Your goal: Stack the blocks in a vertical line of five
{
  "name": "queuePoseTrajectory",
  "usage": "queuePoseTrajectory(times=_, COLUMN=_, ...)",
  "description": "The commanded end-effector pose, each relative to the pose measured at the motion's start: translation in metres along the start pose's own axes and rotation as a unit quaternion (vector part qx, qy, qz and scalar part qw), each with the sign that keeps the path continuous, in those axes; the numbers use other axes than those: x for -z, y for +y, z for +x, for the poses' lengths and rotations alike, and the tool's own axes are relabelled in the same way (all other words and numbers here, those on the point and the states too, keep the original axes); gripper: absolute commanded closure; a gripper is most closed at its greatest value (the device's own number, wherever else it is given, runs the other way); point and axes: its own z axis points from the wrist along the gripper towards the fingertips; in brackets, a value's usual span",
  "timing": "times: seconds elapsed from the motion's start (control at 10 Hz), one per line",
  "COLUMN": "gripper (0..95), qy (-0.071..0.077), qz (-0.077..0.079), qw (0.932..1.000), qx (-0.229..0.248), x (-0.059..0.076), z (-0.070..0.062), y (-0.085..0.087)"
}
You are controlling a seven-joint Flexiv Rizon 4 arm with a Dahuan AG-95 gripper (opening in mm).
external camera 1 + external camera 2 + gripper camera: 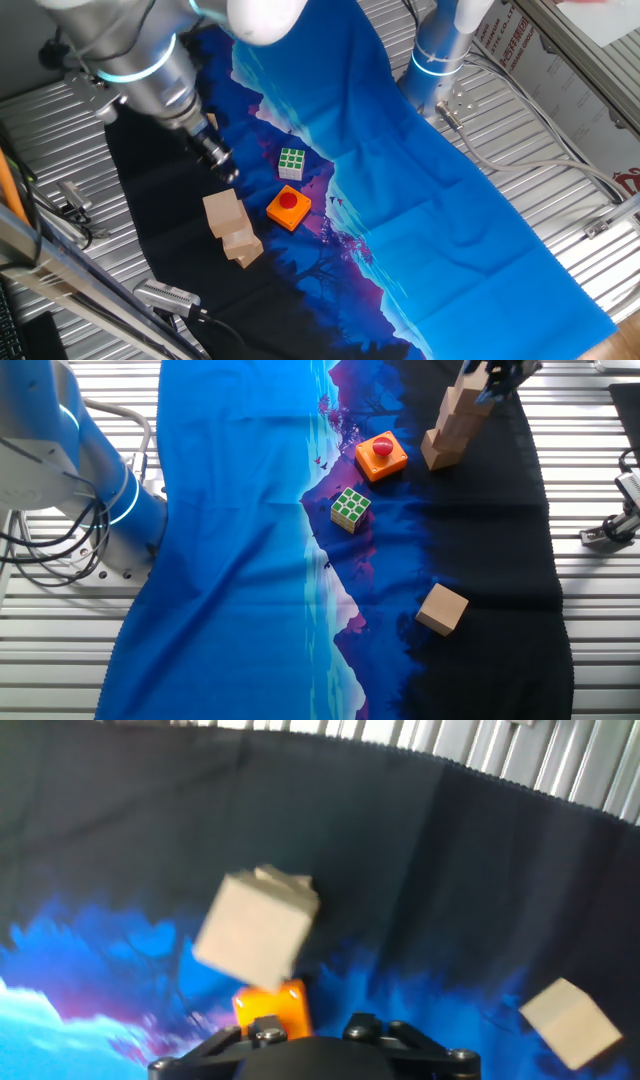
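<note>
The claw hangs above the stack of blocks, a little up and to the left of it in one fixed view, and its fingers are too dark and blurred against the black cloth to tell whether they are open or closed; nothing can be seen held between them. In the other fixed view only a dark bit of the claw shows at the top edge, right beside the top of the stack. The stack is a leaning column of plain tan wooden cubes; the upper cubes sit shifted off the lower ones, and the exact count is hard to read, three or so. It stands on the dark part of a blue and black cloth that covers the ribbed metal worktop. One more block lies alone on the dark cloth, well apart from the stack, and the hand view shows it as a pale cube at the lower right. Near the stack lies a flat orange block with a red button, and just beyond that a green and white puzzle cube. In the hand view the top cube fills the middle, tilted, with the orange block partly hidden below it.
</note>
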Motion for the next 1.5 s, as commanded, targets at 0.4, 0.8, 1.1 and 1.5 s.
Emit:
queuePoseTrajectory(times=0.4, gripper=95.0, qy=-0.013, qz=0.001, qw=0.9975, qx=0.07, x=-0.05, z=0.067, y=-0.028)
queuePoseTrajectory(times=0.8, gripper=95.0, qy=-0.035, qz=0.012, qw=0.9963, qx=0.077, x=-0.085, z=0.073, y=-0.035)
queuePoseTrajectory(times=1.1, gripper=95.0, qy=-0.061, qz=0.023, qw=0.9955, qx=0.069, x=-0.117, z=0.082, y=-0.035)
queuePoseTrajectory(times=1.5, gripper=95.0, qy=-0.056, qz=0.021, qw=0.9981, qx=0.013, x=-0.138, z=0.091, y=-0.031)
